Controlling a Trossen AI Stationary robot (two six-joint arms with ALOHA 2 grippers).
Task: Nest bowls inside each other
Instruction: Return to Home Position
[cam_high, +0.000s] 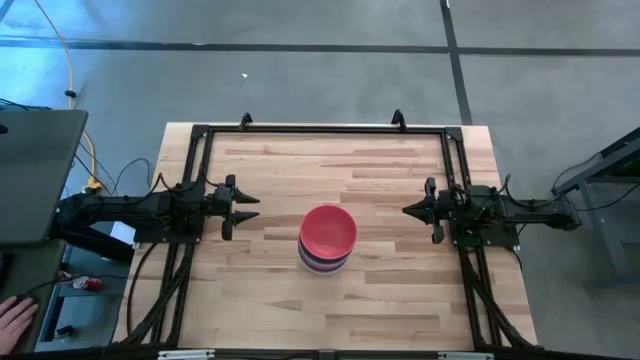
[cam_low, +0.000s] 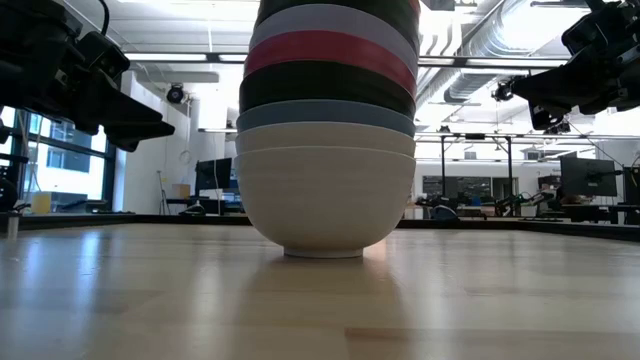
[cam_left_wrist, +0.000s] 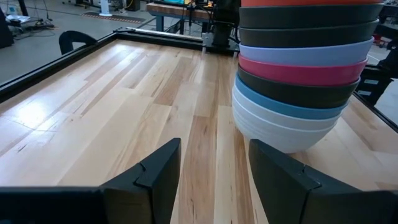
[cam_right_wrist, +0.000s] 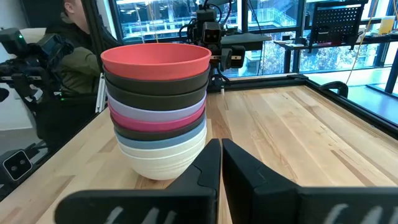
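Resting on a wooden table (cam_high: 380, 290), workshop (cam_low: 500, 170) beyond: nested bowls (cam_high: 327, 238). Sitting between splayed left gripper (cam_high: 245, 208) and closed, empty right gripper (cam_high: 412, 210).

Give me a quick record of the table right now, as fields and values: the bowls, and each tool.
bowl stack: one nested pile, middle of the table
top: red bowl
bottom: white bowl, resting on the wood
left tool: open, empty, clear of the stack
right tool: shut, empty, clear of the stack
loose bowls: none in view
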